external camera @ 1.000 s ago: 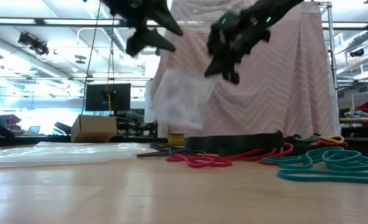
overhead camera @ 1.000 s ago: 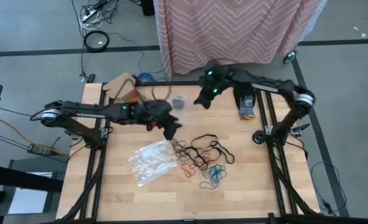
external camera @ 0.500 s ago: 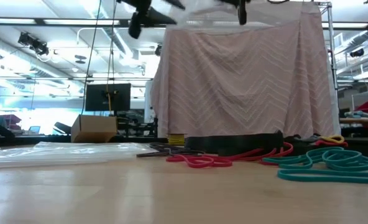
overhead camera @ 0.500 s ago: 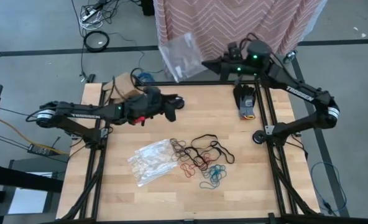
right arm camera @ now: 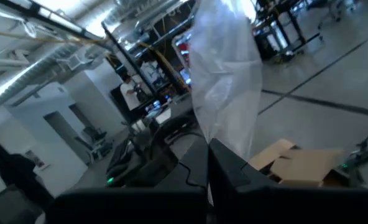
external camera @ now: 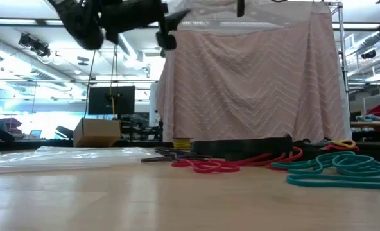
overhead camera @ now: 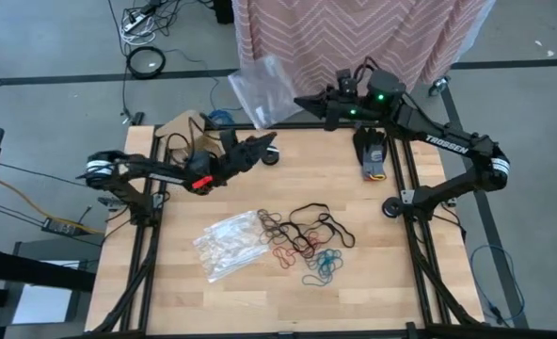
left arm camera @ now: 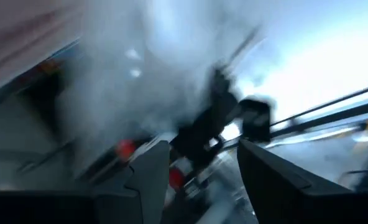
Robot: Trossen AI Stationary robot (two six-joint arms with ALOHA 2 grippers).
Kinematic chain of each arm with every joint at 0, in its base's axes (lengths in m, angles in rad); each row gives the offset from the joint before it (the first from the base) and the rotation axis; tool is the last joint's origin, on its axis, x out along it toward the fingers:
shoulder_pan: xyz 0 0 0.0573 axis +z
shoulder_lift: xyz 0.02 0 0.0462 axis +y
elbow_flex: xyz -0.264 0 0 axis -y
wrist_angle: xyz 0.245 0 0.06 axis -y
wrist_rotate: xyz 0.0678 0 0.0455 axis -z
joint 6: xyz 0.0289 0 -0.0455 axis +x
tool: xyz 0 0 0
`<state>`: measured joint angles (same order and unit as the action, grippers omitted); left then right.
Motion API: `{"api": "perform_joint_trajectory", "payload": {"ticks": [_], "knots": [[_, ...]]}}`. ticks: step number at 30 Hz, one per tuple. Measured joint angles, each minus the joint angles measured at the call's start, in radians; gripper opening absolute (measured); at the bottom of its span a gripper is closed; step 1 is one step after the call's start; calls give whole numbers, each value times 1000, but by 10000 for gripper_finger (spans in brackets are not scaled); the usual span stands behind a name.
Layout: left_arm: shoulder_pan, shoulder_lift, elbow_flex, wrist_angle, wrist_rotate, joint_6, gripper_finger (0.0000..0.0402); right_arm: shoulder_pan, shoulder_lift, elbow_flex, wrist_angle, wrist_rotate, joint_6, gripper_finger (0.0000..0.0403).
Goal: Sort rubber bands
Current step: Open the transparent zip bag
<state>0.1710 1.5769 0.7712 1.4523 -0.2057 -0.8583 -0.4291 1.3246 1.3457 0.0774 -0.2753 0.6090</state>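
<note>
On the surface (overhead camera: 373,282) the sorting looks barely begun, as far as I can judge: the bands (overhead camera: 304,240) lie in one mixed heap near the middle, black loops tangled over red, brown and teal ones, with no separate colour groups yet. A pile of clear bags (overhead camera: 230,243) lies just beside the heap on its left, touching its edge.

Both arms are raised at the far edge, well apart from the heap. The right hand (overhead camera: 300,101) is clamped on a clear bag (overhead camera: 262,90), holding it up in the air beyond the surface's back edge. The left hand (overhead camera: 267,141) hangs empty, fingers spread, near the back edge and below that bag. Every band is left to sort.
</note>
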Motion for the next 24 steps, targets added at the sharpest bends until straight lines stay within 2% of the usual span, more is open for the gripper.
{"api": "perform_joint_trajectory", "payload": {"ticks": [8, 12, 20, 24], "knots": [[34, 33, 14, 93, -2, -12, 190, 28, 9, 0, 9, 18, 0, 0], [58, 32, 15, 117, 1, -11, 146, 43, 6, 0, -6, 13, -1, 0], [108, 20, 15, 118, 96, -17, 16, 88, 2, 0, -64, -6, -8, 0], [138, 2, 15, 118, 147, -14, 13, 116, 2, 0, -85, -7, -10, 0]]}}
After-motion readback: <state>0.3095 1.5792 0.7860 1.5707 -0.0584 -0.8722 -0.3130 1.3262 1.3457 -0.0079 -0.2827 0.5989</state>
